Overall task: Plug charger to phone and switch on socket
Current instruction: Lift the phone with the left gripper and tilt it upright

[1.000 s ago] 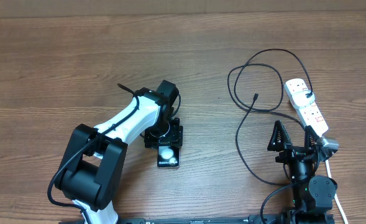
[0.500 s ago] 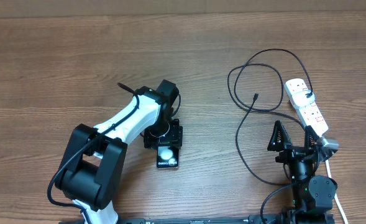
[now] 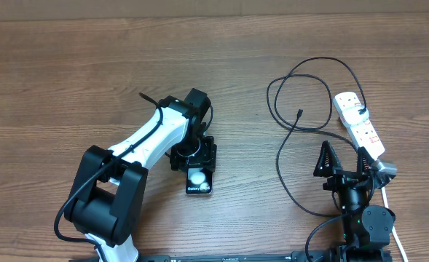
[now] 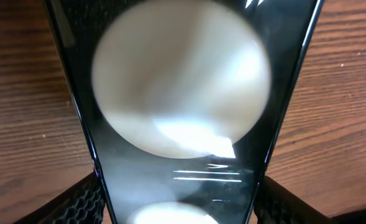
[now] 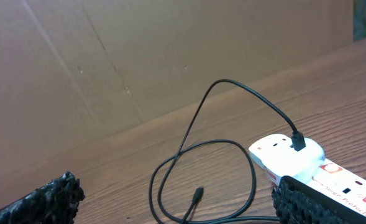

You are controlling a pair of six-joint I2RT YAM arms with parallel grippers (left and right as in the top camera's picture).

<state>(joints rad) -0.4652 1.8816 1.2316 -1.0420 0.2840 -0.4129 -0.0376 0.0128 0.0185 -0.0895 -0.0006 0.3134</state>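
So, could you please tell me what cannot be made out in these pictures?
- Charging port of the phone: overhead, left gripper covers one end; left wrist view crops both ends.
- Switch positions on the socket: overhead, too small; right wrist view, right finger and frame edge cut it off.
- Whether left pads press the phone: frame edge crops them.

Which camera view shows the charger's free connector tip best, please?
The right wrist view: the connector tip lies unobstructed and looks larger than elsewhere. The overhead view shows it small, left of the socket. The left wrist view misses it and is filled by the phone.
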